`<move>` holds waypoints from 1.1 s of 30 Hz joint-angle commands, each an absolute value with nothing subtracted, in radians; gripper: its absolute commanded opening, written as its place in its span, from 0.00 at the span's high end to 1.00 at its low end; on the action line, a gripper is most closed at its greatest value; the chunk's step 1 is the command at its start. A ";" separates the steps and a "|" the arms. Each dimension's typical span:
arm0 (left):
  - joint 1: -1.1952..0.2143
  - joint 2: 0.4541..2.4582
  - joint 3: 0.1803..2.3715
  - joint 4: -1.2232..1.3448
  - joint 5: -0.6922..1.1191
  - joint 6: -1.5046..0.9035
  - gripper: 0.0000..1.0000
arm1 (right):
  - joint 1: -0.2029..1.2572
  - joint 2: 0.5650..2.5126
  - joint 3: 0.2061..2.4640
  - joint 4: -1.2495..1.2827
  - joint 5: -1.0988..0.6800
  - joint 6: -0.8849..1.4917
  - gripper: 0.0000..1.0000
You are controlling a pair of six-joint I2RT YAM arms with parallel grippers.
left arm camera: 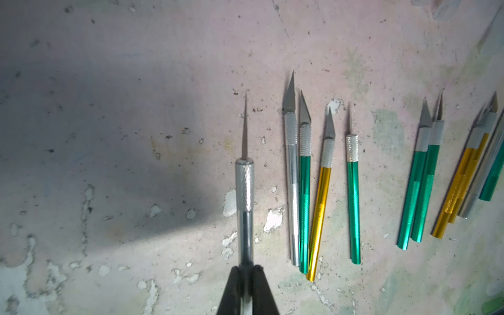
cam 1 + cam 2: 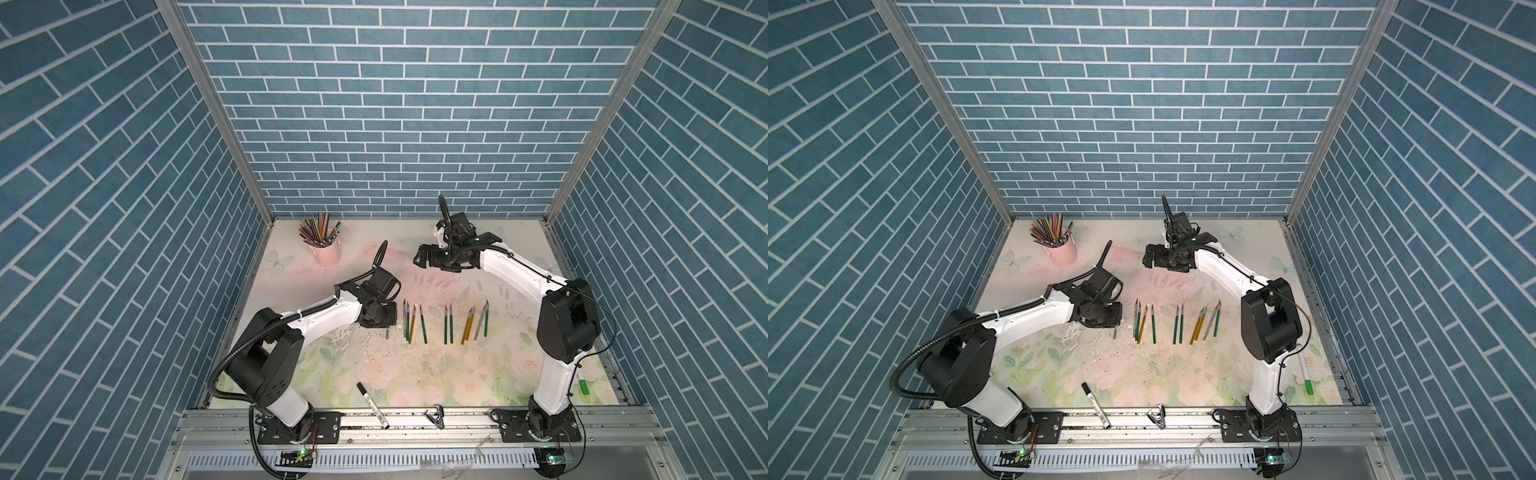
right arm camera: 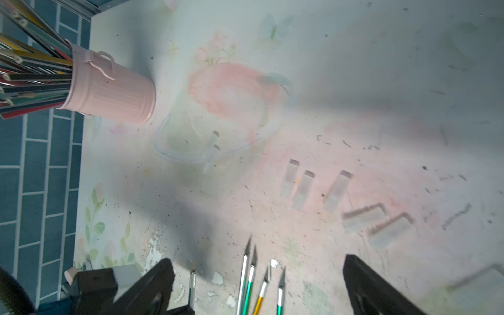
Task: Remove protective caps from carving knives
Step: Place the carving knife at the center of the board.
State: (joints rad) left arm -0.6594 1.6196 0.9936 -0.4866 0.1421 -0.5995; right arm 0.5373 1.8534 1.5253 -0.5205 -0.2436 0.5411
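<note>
Grip by the left end effector (image 1: 246, 272) on the silver knife (image 1: 244, 191) holds its bare blade clear of the counter (image 1: 109, 109) beside the uncapped knives (image 1: 321, 196), while the right end effector (image 3: 257, 272) gapes empty near loose caps (image 3: 302, 191).

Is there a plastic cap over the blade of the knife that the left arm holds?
No, in the left wrist view the silver knife in the left end effector shows a bare, pointed blade.
</note>
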 commanded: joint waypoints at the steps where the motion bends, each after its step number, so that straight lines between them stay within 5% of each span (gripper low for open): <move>1: -0.689 1.661 1.034 -0.477 0.092 -0.623 1.00 | 0.485 1.763 1.430 -0.483 -0.219 0.518 0.02; 15: -0.747 1.785 1.121 -0.490 0.060 -0.635 0.95 | 0.284 1.509 1.117 -0.481 -0.178 0.472 0.02; 33: -0.747 1.811 1.105 -0.542 -0.029 -0.750 0.92 | 0.227 1.473 1.062 -0.472 -0.212 0.474 0.02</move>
